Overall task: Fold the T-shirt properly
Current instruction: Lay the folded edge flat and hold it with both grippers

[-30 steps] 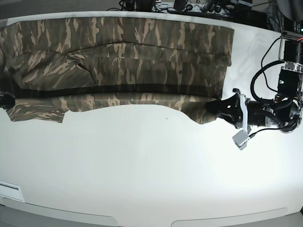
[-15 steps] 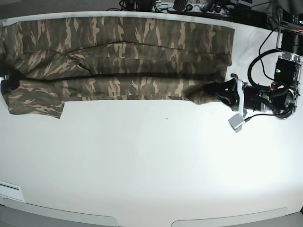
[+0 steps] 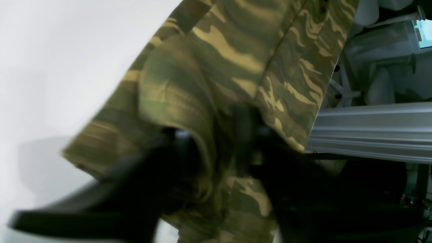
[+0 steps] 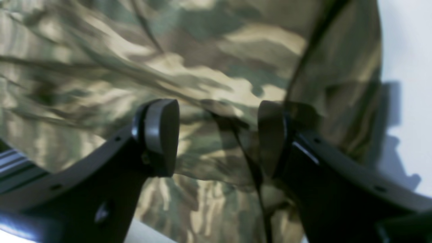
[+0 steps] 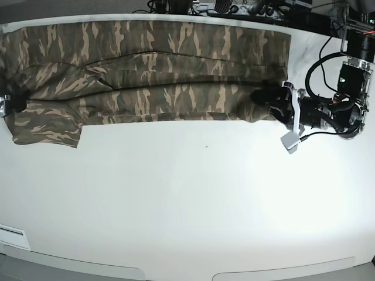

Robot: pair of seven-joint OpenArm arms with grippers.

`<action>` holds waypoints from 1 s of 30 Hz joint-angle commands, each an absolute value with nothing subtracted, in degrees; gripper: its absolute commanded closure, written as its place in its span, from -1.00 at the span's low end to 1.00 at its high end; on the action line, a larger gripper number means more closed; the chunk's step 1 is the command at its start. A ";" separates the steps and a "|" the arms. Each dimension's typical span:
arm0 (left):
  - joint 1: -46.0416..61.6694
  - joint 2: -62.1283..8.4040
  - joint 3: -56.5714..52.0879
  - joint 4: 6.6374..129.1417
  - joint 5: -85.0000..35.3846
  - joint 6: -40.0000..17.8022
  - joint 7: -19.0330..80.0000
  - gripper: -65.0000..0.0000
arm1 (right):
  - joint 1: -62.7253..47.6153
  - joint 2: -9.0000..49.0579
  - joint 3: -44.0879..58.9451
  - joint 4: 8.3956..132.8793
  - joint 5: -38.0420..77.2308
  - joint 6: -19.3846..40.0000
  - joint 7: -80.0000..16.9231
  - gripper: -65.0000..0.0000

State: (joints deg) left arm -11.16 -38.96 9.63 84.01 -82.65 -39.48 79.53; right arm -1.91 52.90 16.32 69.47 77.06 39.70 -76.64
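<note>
The T-shirt (image 5: 152, 70) lies lengthwise along the table's (image 5: 187, 199) far edge, folded, between the right gripper (image 4: 216, 135), jaws apart, and left gripper (image 5: 270, 100), whose jaws straddle cloth, grip unclear.

left gripper (image 3: 216, 141) blurred, perhaps parted, T-shirt (image 5: 146, 70) cut off at left

Bright even light; base view fisheye-bent at edges; both wrist views blurred, esp. foreground.
</note>
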 commanded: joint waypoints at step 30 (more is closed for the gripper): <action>-6.68 -39.99 8.99 84.75 -84.71 -40.00 77.60 0.04 | 8.73 41.71 17.02 70.13 40.32 33.06 -52.03 -0.19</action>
State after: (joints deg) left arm -5.74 -38.94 9.63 84.01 -83.20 -39.48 77.97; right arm 7.62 39.99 16.34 69.38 39.46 32.99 -53.10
